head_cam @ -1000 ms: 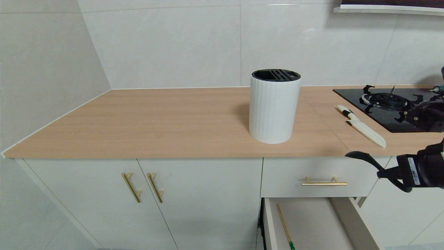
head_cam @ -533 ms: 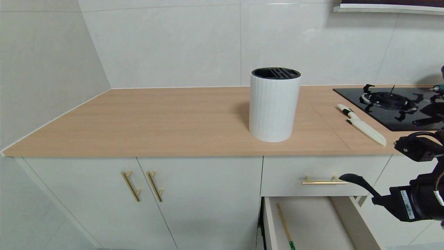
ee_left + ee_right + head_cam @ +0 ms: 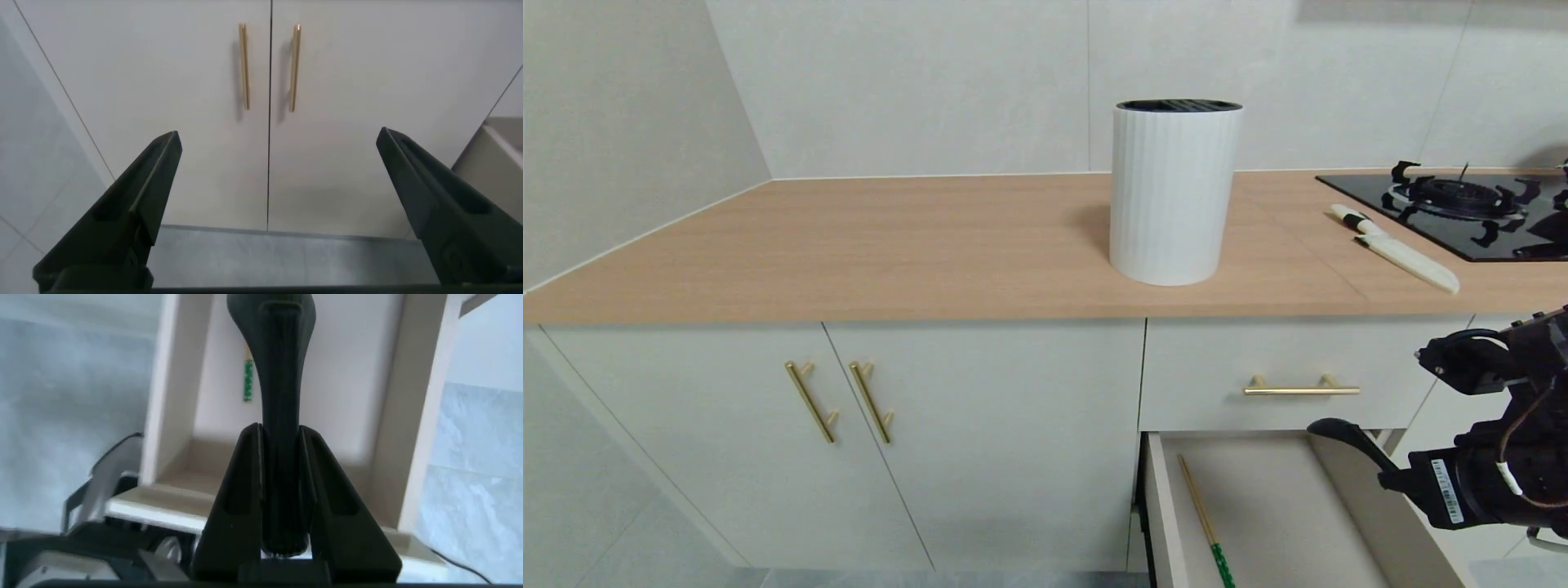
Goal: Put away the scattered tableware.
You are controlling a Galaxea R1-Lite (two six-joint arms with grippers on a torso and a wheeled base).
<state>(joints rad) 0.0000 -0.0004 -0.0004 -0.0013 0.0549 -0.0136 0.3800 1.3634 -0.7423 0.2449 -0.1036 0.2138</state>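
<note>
Right gripper (image 3: pixel 279 437) is clamped on a black utensil (image 3: pixel 274 343), whose head hangs above the open drawer (image 3: pixel 1258 506), where a chopstick (image 3: pixel 1201 523) lies along the left wall. I'd lower it well inside the walls, lay it flat beside the chopstick, then let go. A knife (image 3: pixel 1396 257) waits on the counter (image 3: pixel 890 253) beside the stove (image 3: pixel 1454 204).

Black arm (image 3: pixel 1494 483), white label (image 3: pixel 1444 491)
</note>
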